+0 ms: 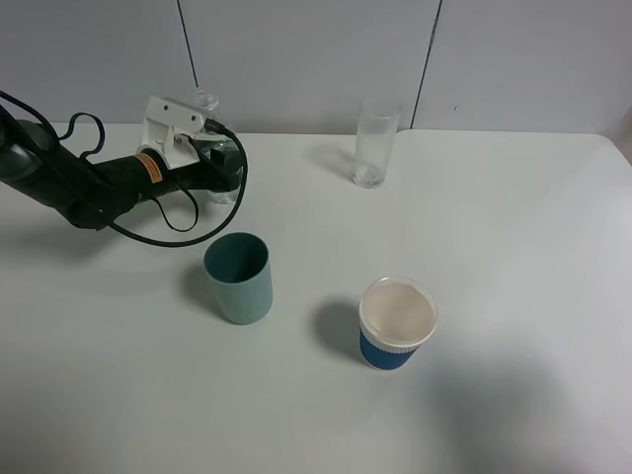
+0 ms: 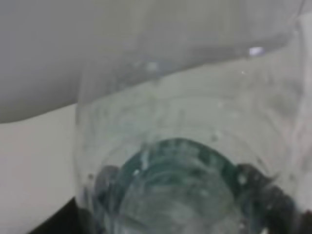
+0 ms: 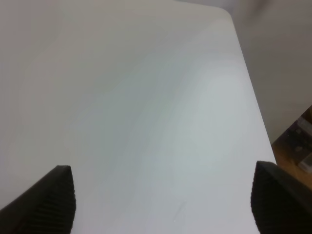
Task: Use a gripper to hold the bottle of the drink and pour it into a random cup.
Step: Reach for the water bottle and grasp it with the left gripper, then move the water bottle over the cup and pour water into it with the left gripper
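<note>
The bottle of the drink [image 1: 207, 102], small and clear with no cap, stands upright at the back left of the white table [image 1: 494, 247]. My left gripper [image 1: 227, 170] reaches in from the left and is shut on the bottle's body. In the left wrist view the bottle [image 2: 185, 161] fills the picture, blurred, with a dark finger [image 2: 275, 200] beside it. The cup [image 1: 375, 143], a tall clear glass, stands apart at the back middle. My right gripper [image 3: 163, 202] hangs open over bare table and is out of the high view.
A teal plastic cup [image 1: 238, 277] stands in front of the bottle. A white paper cup with a blue sleeve [image 1: 396, 323] sits right of it. The black cable [image 1: 158, 222] loops from the left arm. The table's right edge [image 3: 253, 92] shows in the right wrist view.
</note>
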### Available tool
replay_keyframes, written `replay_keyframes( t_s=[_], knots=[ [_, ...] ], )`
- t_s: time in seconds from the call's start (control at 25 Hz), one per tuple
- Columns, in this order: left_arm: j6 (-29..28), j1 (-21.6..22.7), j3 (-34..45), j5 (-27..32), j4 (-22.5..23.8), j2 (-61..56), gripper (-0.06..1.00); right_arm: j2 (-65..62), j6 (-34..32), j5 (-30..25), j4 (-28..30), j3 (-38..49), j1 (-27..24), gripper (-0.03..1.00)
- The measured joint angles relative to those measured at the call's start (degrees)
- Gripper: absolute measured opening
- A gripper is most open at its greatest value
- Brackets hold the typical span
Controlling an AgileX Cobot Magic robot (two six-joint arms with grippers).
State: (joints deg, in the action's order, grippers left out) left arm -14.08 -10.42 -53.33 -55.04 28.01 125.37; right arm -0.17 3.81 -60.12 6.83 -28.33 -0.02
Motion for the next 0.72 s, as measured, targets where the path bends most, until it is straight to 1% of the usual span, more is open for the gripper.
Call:
replay_keyframes(
  t_s=[0.36, 0.56, 0.72],
  knots=[
    [0.0, -0.6, 0.0, 0.1, 0.9, -0.2, 0.5, 0.0, 0.0, 0.0, 0.0, 0.0, 0.0, 0.74],
    [0.0, -2.7, 0.0, 3.1, -0.6, -2.3, 0.5, 0.0, 0.0, 0.0, 0.0, 0.0, 0.0, 0.74],
    [0.0, -3.7, 0.0, 4.8, -3.1, -5.3, 0.5, 0.0, 0.0, 0.0, 0.0, 0.0, 0.0, 0.74]
  ],
)
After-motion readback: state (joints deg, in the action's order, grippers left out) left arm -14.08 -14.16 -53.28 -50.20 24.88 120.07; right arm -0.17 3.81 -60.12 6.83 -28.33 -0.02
